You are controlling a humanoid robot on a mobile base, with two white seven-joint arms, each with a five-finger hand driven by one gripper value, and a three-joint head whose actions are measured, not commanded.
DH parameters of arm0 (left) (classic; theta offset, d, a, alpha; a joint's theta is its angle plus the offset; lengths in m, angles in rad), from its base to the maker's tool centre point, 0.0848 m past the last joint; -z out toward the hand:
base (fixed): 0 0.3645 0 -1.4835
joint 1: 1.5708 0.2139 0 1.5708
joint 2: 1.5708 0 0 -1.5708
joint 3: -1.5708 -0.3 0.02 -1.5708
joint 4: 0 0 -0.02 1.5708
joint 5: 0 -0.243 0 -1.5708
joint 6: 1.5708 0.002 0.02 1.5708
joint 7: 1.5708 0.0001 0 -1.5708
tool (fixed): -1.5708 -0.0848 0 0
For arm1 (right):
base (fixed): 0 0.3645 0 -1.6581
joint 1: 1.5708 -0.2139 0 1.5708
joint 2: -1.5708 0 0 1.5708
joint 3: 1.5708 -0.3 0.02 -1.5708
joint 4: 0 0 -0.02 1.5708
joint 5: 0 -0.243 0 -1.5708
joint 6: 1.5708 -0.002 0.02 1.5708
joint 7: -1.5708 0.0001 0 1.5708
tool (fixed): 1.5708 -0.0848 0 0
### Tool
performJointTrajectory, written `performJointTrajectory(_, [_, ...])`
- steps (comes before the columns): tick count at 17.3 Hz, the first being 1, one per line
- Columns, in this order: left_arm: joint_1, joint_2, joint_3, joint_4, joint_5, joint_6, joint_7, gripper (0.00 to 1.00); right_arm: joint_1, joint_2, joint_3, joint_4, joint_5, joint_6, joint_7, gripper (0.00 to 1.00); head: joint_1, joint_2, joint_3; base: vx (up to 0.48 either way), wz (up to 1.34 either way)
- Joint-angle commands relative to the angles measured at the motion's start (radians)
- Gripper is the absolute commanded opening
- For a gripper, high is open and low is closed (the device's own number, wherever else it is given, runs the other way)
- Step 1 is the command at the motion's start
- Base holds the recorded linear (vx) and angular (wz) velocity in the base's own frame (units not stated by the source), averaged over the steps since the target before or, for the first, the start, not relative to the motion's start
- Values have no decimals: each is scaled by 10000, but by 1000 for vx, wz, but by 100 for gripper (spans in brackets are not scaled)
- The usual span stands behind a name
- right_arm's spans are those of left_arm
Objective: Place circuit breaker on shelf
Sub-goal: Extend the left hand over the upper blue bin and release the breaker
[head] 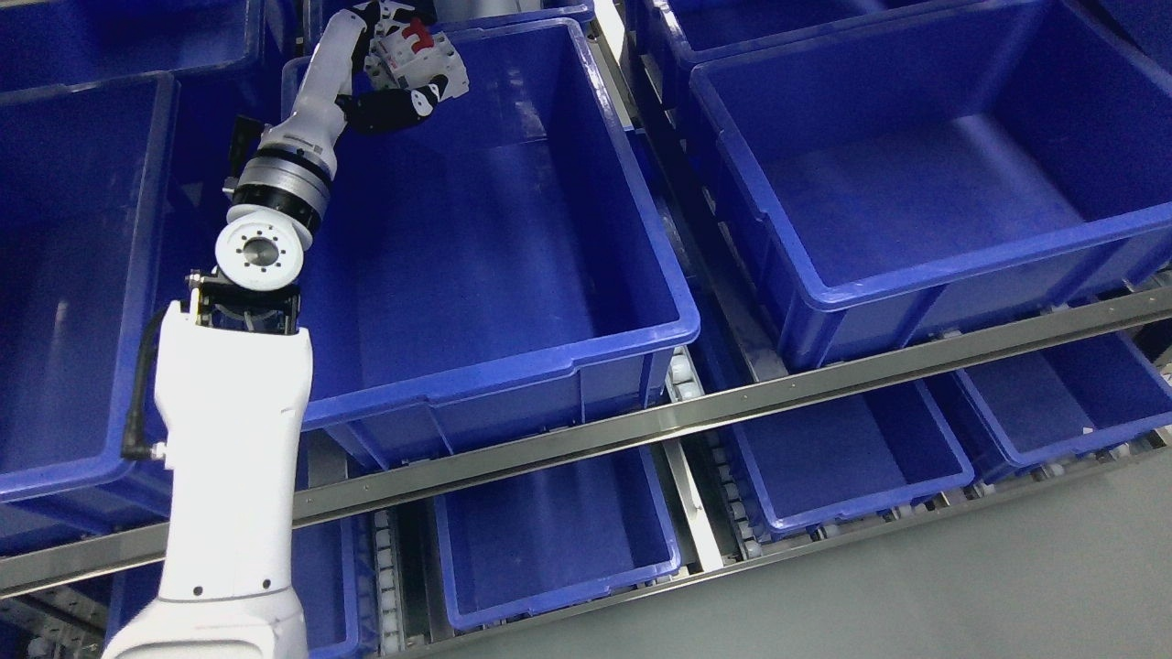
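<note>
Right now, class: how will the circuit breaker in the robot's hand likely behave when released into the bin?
The circuit breaker looks like rigid moulded plastic, so probably stiff. Its blocky shape suggests no rolling, perhaps tipping. The left hand holds it above the blue bin, whose smooth floor may let it slide.

Breaker (pixel 414 55) over middle bin (pixel 549 366) (rear corner)

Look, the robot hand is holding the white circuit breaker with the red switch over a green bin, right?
Not quite: the bin is blue, not green. The head view shows the left robot hand holding the white circuit breaker with the red switch over its far corner.
</note>
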Motion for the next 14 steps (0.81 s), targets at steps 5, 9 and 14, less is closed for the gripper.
performJointTrajectory(5, [-1357,-108,-1018,7183,-515,-900,533,9,0,-175,199,0,-14,-162,14,100,0,0,0,3,0])
performJointTrajectory(9, [-1372,-200,-1003,7493,-515,-1023,901,18,0,-175,199,0,2,-162,14,100,0,0,0,0,0])
performJointTrajectory(14, [-1586,-225,-1002,7508,-515,-1008,917,39,0,-175,199,0,2,-162,-2,100,0,-1,0,-2,-10])
